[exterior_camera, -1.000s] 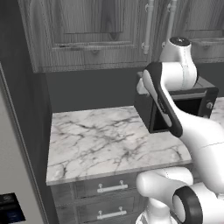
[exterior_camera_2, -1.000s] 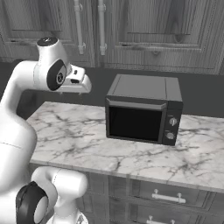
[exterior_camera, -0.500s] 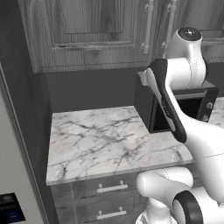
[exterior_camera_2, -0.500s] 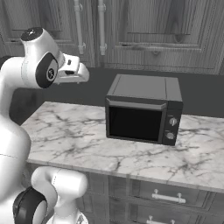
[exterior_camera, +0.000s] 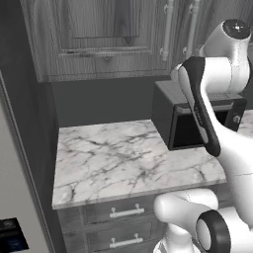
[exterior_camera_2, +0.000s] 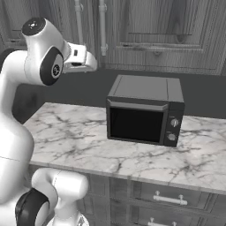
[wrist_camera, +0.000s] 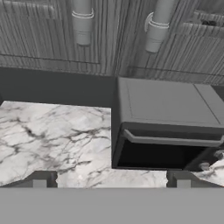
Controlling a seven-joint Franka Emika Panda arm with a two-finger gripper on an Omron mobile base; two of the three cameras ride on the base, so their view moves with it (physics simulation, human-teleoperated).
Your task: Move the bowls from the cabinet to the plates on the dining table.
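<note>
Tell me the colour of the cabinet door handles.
Silver; the handles show best in the hand view.

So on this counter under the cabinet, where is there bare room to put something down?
The marble counter is bare from its left edge beside the dark panel across to the microwave, and along the front strip before the microwave's door. Right of the microwave another bare stretch runs on. The crowded part is the microwave's footprint. The open gripper hangs above, near the cabinet handles.

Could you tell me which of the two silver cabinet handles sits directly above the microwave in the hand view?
The right handle; the left handle hangs over bare marble counter, beside the microwave.
</note>
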